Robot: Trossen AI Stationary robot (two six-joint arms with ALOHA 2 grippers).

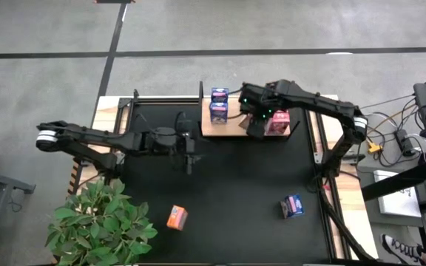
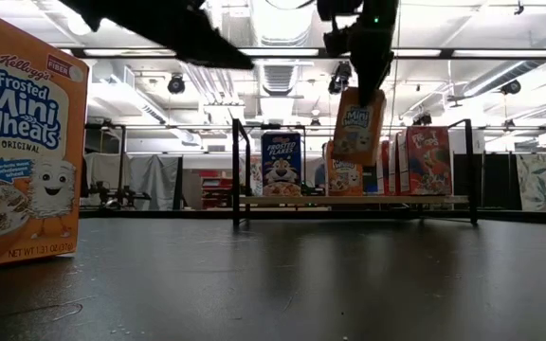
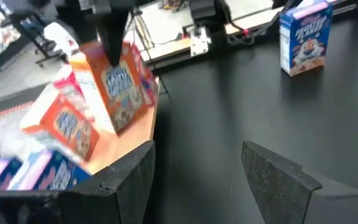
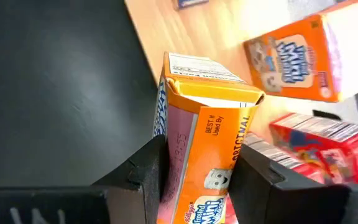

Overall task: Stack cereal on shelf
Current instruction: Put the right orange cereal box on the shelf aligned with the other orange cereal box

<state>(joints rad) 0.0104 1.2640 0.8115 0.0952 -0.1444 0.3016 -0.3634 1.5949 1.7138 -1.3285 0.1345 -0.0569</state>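
Note:
My right gripper [image 1: 256, 127] is shut on an orange cereal box [image 2: 358, 123] above the wooden shelf board [image 2: 387, 200] at the table's far side. On the shelf stand two blue boxes [image 1: 219, 103], another orange box [image 2: 342, 177] and red boxes [image 2: 427, 161]. One orange box [image 1: 177, 217] and one blue box [image 1: 292, 206] stand on the black mat near the front. My left gripper [image 1: 190, 154] is open and empty over the mat, left of the shelf; its fingers show apart in the left wrist view [image 3: 197, 171]. My right gripper pinches the orange box between its two fingers [image 4: 143, 174] on two opposite faces, near the box's upper end [image 2: 362, 95]. The fingers come from above, pointing down. The box hangs tilted below them, lifted clear of the shelf board.
A potted plant [image 1: 98, 222] stands at the front left corner. Thin black posts [image 2: 236, 170] rise at the shelf's ends. Bare shelf board [image 4: 185, 31] shows between the blue boxes and the held box. The mat's middle [image 1: 235, 185] is bare.

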